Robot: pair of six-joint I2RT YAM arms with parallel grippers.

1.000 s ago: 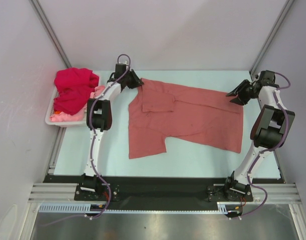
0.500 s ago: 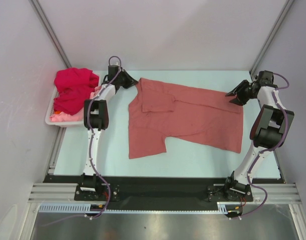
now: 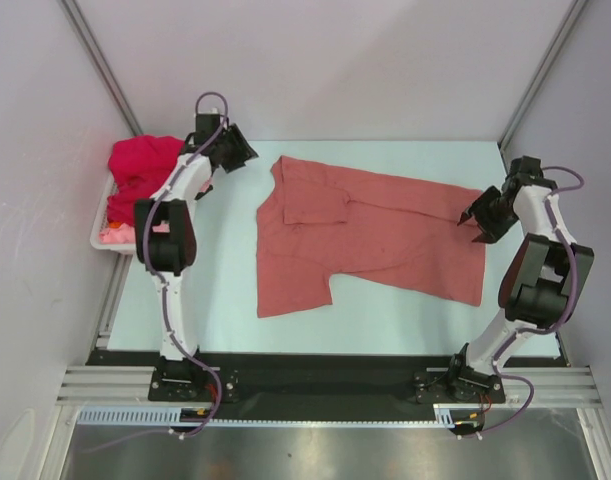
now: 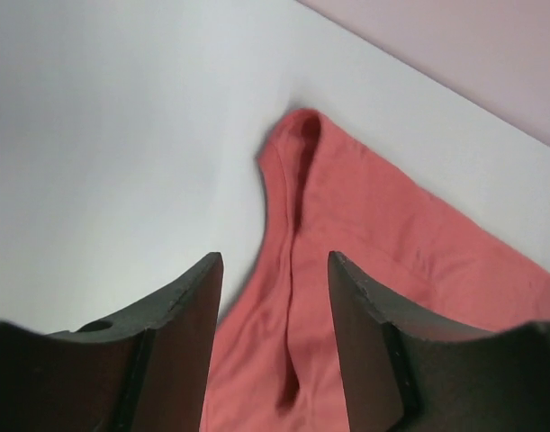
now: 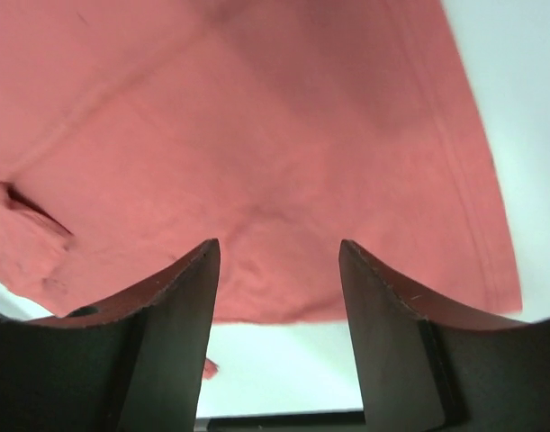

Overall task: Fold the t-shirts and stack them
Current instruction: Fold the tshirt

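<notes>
lying spread: salmon t-shirt (image 3: 385,240) (on table (image 3: 225,285))

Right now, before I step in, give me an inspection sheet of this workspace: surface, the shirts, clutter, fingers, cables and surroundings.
Surface: pale table, flat, with one shirt lying on it.
Job's things: salmon-red t-shirt spread mid-table, one sleeve folded onto the body; crimson t-shirt bunched in the basket on top of the light pink t-shirt.
Clutter: white basket at the table's left edge; nothing else seen.
Grippers: left fingers open near the salmon shirt's far left corner, holding nothing; right fingers open over its right edge, holding nothing.
Cables: purple cables loop along both arms, off the cloth.
Surroundings: plain walls, metal corner posts.
</notes>
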